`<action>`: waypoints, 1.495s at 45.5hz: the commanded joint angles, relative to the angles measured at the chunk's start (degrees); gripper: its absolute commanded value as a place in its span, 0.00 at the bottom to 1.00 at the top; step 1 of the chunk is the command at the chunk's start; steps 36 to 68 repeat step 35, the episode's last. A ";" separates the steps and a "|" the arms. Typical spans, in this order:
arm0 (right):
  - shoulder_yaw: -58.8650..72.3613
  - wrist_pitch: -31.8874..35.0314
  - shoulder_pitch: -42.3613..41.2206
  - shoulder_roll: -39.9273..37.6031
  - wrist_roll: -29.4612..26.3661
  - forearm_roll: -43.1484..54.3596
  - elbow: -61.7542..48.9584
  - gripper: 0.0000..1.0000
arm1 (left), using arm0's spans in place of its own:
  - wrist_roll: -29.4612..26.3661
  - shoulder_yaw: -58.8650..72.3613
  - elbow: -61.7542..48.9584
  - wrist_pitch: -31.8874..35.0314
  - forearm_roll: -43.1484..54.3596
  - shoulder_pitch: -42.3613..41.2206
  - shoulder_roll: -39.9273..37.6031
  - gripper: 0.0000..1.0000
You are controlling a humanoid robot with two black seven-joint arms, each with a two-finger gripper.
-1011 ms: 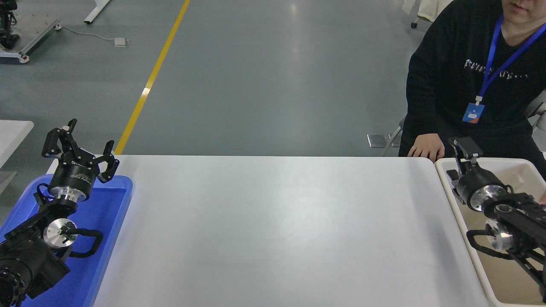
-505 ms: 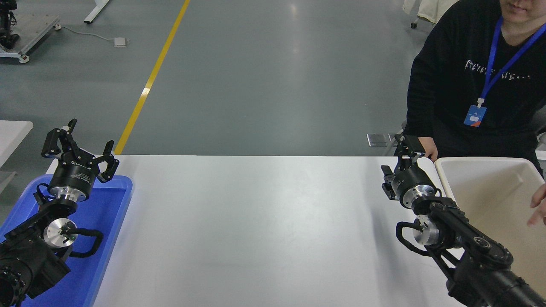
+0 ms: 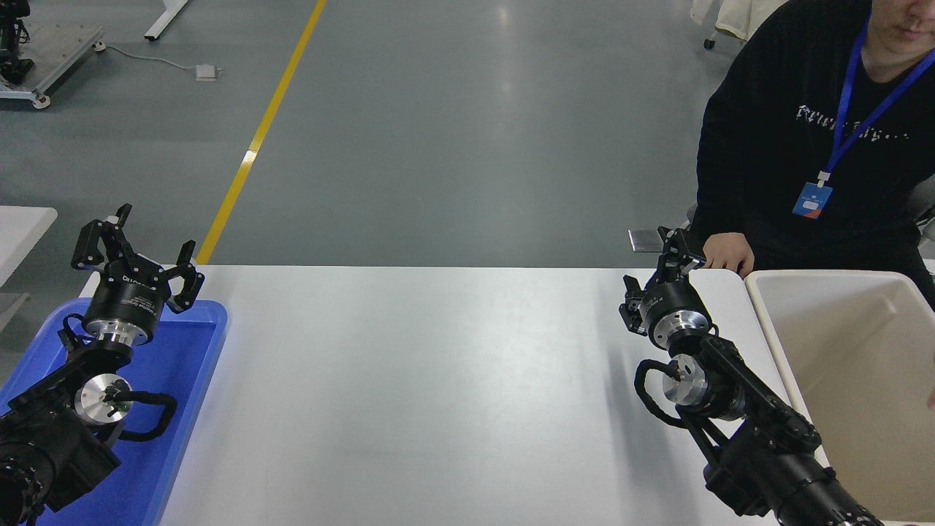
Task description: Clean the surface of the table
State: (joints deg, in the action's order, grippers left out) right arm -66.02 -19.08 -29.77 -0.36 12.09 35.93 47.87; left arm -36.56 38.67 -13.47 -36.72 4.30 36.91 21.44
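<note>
So the right arm is coming back in over the table surface now. A second ago its gripper was sitting over the cream bin at the right edge, half a second ago it was already past the bin's rim, and now the right gripper is hanging over the far right part of the tabletop, near the far edge and a bit further left again. Its fingers are pointing away from the camera and spread apart, nothing between them as far as I can see.

The white tabletop is filling the middle of the view, running from the blue tray on the left to the bin on the right.

The left gripper is parked over the far end of the tray at lower left, same spot as before, claw wide open and holding nothing.

A person in a black top with a blue lanyard is sitting at the far right corner, with one hand resting on the table's far edge just beside the right gripper. Can't tell if they're touching.
</note>
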 commanded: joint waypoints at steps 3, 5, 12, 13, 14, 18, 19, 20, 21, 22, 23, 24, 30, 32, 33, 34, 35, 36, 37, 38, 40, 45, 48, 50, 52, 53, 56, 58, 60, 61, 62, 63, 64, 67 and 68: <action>-1.48 -0.08 -0.38 0.36 0.13 0.01 -0.85 1.00 | 0.00 0.00 -0.06 -0.02 0.00 0.00 0.00 1.00; -1.48 -0.08 -0.38 0.36 0.13 0.01 -0.84 1.00 | 0.00 0.00 0.02 -0.02 0.00 0.00 0.00 1.00; -1.40 -0.08 -0.29 0.36 0.13 -0.07 -0.84 1.00 | 0.00 0.00 0.02 -0.02 0.00 0.00 0.00 1.00; -1.40 0.01 -0.29 0.36 0.13 -0.07 -0.84 1.00 | 0.00 0.00 0.02 -0.02 0.00 0.00 0.00 1.00; -1.40 0.01 -0.29 0.36 0.13 -0.07 -0.84 1.00 | 0.00 0.00 0.02 -0.02 0.00 0.00 0.00 1.00; -1.40 0.01 -0.29 0.36 0.13 -0.07 -0.76 1.00 | 0.00 0.00 0.02 -0.02 0.00 0.00 0.00 1.00; -1.40 0.01 -0.20 0.36 0.13 -0.16 -0.76 1.00 | 0.00 0.00 -0.06 -0.02 0.00 0.00 0.00 1.00; -1.40 0.01 -0.20 0.36 0.13 -0.16 -0.76 1.00 | 0.00 0.00 0.02 -0.02 0.00 0.00 0.00 1.00; -1.40 0.01 -0.12 0.36 0.13 -0.16 -0.76 1.00 | 0.00 0.00 0.02 -0.02 0.00 0.00 0.00 1.00; -1.40 0.01 -0.12 0.36 0.13 -0.25 -0.76 1.00 | 0.00 0.00 -0.06 -0.02 0.00 0.00 0.00 1.00; -1.40 0.01 -0.12 0.36 0.13 -0.25 -0.76 1.00 | 0.00 0.00 -0.06 -0.02 0.00 0.00 0.00 1.00; -1.40 0.01 -0.12 0.36 0.13 -0.25 -0.76 1.00 | 0.00 0.00 0.02 -0.02 0.00 0.00 0.00 1.00; -0.52 0.36 0.06 0.36 0.22 -0.25 -0.67 1.00 | 0.00 0.00 0.02 -0.02 0.00 0.00 0.00 1.00; -0.52 0.45 0.06 0.36 0.13 -0.25 -0.76 1.00 | 0.00 0.00 0.02 -0.02 0.00 0.00 0.00 1.00; -0.52 0.45 0.06 0.36 0.13 -0.25 -0.76 1.00 | 0.00 0.00 0.02 -0.02 0.00 0.00 0.00 1.00; -0.52 0.45 0.06 0.36 0.13 -0.25 -0.76 1.00 | 0.00 0.00 0.02 -0.02 0.00 0.00 0.00 1.00; -0.43 0.36 0.06 0.36 0.13 -0.25 -0.76 1.00 | 0.00 0.00 0.02 -0.02 0.00 0.00 0.00 1.00; -0.43 0.36 0.06 0.36 0.13 -0.25 -0.76 1.00 | 0.00 0.00 0.02 -0.02 0.00 0.00 0.00 1.00; -0.43 0.36 0.06 0.36 0.13 -0.25 -0.76 1.00 | 0.00 0.00 0.02 -0.02 0.00 0.00 0.00 1.00; -0.43 0.36 0.06 0.36 0.13 -0.25 -0.76 1.00 | 0.00 0.00 0.02 -0.02 0.00 0.00 0.00 1.00; -0.43 0.36 0.06 0.36 0.13 -0.25 -0.76 1.00 | 0.00 0.00 0.02 -0.02 0.00 0.00 0.00 1.00; -0.43 0.36 0.06 0.36 0.13 -0.25 -0.76 1.00 | 0.00 0.00 0.02 -0.02 0.00 0.00 0.00 1.00; -0.43 0.36 0.06 0.36 0.13 -0.25 -0.76 1.00 | 0.00 0.00 0.02 -0.02 0.00 0.00 0.00 1.00; -0.43 0.36 0.06 0.36 0.13 -0.25 -0.76 1.00 | 0.00 0.00 0.02 -0.02 0.00 0.00 0.00 1.00; -0.43 0.36 0.06 0.36 0.13 -0.25 -0.76 1.00 | 0.00 0.00 0.02 -0.02 0.00 0.00 0.00 1.00; -0.43 0.36 0.06 0.36 0.13 -0.25 -0.76 1.00 | 0.00 0.00 0.02 -0.02 0.00 0.00 0.00 1.00; -0.43 0.36 0.06 0.36 0.13 -0.25 -0.76 1.00 | 0.00 0.00 0.02 -0.02 0.00 0.00 0.00 1.00; -0.43 0.36 0.06 0.36 0.13 -0.25 -0.76 1.00 | 0.00 0.00 0.02 -0.02 0.00 0.00 0.00 1.00; -0.43 0.36 0.06 0.36 0.13 -0.25 -0.76 1.00 | 0.00 0.00 0.02 -0.02 0.00 0.00 0.00 1.00; -0.43 0.36 0.06 0.36 0.13 -0.25 -0.76 1.00 | 0.00 0.00 0.02 -0.02 0.00 0.00 0.00 1.00; -0.43 0.36 0.06 0.36 0.13 -0.25 -0.76 1.00 | 0.00 0.00 0.02 -0.02 0.00 0.00 0.00 1.00; -0.43 0.36 0.06 0.36 0.13 -0.25 -0.76 1.00 | 0.00 0.00 0.02 -0.02 0.00 0.00 0.00 1.00; -0.43 0.36 0.06 0.36 0.13 -0.25 -0.76 1.00 | 0.00 0.00 0.02 -0.02 0.00 0.00 0.00 1.00; -0.43 0.36 0.06 0.36 0.13 -0.25 -0.76 1.00 | 0.00 0.00 0.02 -0.02 0.00 0.00 0.00 1.00; -0.43 0.36 0.06 0.36 0.13 -0.25 -0.76 1.00 | 0.00 0.00 0.02 -0.02 0.00 0.00 0.00 1.00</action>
